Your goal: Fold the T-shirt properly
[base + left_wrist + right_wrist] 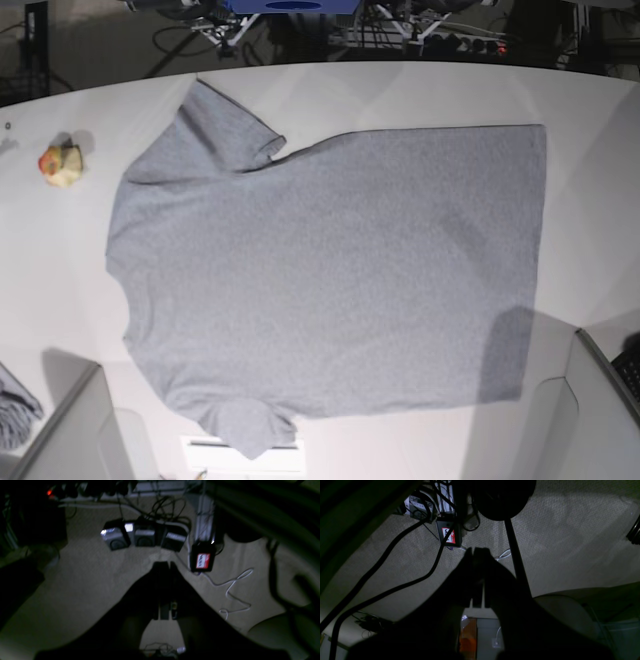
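Above carpet, both end effectors (163,566) (475,552) closed, empty.

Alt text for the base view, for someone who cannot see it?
A grey T-shirt lies spread flat, plain side up, on a white table, collar end toward the left and hem toward the right. A small yellow-and-red toy sits apart from it near the left edge. Both grippers are visible at the top edge.

Your right pincer (476,551) hangs dark and closed above carpet (570,542), black cables (395,542) and a red-labelled box (449,535).
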`<action>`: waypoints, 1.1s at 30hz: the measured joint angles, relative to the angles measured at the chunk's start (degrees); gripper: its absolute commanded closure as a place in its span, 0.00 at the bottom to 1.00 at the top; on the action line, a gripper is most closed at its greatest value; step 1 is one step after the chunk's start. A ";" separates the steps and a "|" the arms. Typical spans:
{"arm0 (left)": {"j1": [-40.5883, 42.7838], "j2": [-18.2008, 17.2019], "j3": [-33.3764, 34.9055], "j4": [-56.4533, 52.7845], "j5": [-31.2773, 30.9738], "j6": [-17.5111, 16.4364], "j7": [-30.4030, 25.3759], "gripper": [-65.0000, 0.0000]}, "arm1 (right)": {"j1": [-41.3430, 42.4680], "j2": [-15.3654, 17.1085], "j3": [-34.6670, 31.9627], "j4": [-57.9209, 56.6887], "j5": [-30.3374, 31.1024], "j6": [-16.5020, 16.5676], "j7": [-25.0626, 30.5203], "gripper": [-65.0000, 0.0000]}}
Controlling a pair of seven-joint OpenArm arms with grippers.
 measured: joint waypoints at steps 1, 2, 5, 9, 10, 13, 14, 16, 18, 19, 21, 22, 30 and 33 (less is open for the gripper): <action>0.00 -0.13 0.00 -0.04 -0.02 0.00 0.09 0.99 | 0.00 0.00 0.00 0.00 0.00 -0.02 0.00 0.81; -0.02 -0.20 0.00 -0.13 -0.02 0.00 0.11 0.99 | 0.02 0.00 0.00 -0.02 0.02 -0.02 0.00 0.74; -0.35 -0.15 0.00 1.25 0.00 0.26 0.74 0.99 | 0.00 -0.02 0.00 -0.02 0.00 -0.02 0.00 0.52; -1.14 -0.13 0.00 2.95 -0.17 0.22 0.52 0.99 | 0.00 0.00 0.00 -0.02 0.02 -0.02 0.00 0.44; -1.14 -0.17 0.00 2.95 -0.20 0.22 0.28 0.99 | 0.00 0.00 0.00 -0.02 0.02 -0.02 -0.02 0.44; -0.66 -0.31 0.00 2.91 -0.20 0.24 0.55 0.99 | 0.02 0.00 0.00 0.00 0.02 -0.02 0.00 0.58; -0.46 -0.31 0.00 2.84 -0.20 0.24 0.55 0.98 | 0.02 0.00 0.00 0.00 0.04 -0.02 0.00 0.71; 0.04 -0.28 0.00 2.75 -0.20 0.24 0.81 0.90 | 0.00 0.00 0.00 -0.02 0.09 -0.02 -0.02 1.00; 0.13 -0.31 0.00 2.73 -0.17 0.24 0.96 0.74 | 0.00 0.00 0.15 -0.02 0.15 -0.02 0.00 1.00; 0.13 -0.28 -0.02 2.73 -0.22 0.24 0.96 0.63 | 0.00 0.00 0.24 0.00 0.20 -0.04 0.00 1.00; 0.02 -0.26 0.00 2.75 -0.22 0.24 0.94 0.39 | 0.00 0.00 0.22 0.00 0.20 -0.04 0.00 1.00; -0.07 -0.28 0.22 2.75 -0.26 0.24 0.94 0.31 | 0.00 0.00 0.22 -0.02 0.20 -0.04 -0.02 1.00; 0.00 -0.28 0.04 2.75 -0.20 0.24 0.92 0.41 | 0.00 0.00 0.22 -0.02 0.20 -0.04 0.02 1.00; -0.02 -0.28 0.04 2.75 -0.35 0.24 0.92 0.76 | -0.35 0.00 0.22 0.02 0.17 -0.02 0.24 1.00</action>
